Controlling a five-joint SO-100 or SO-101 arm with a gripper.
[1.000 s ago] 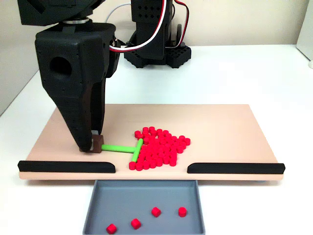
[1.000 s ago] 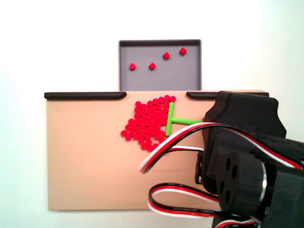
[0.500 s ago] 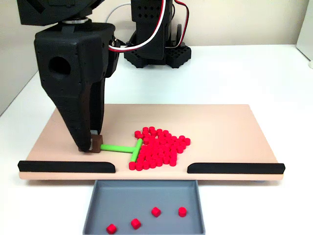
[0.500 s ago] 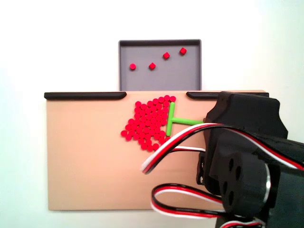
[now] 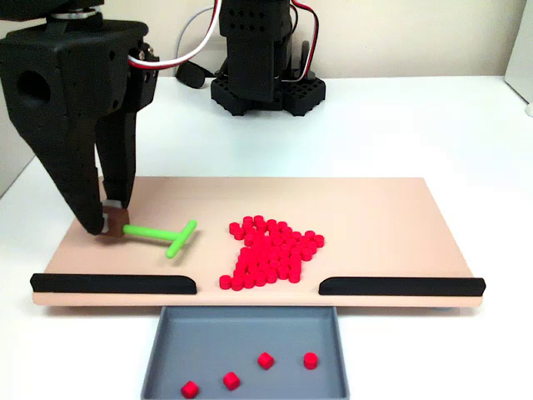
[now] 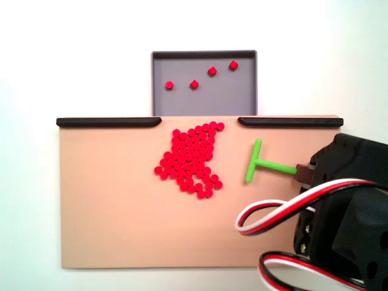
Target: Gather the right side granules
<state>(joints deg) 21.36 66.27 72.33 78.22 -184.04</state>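
We pulled the green T-tool (image 5: pixel 158 237) off the granules (image 5: pixel 271 252) toward frame left; gripper (image 5: pixel 111 229) clamped on its brown handle block (pile mid-board, unmoved). Likely repositioning for another sweep.

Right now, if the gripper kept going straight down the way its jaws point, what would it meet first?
The board. The gripper points down at the board's left end in a fixed view, shut on the green tool, with its tips looking almost on the surface; the exact gap is unclear. The granules lie off to the side.
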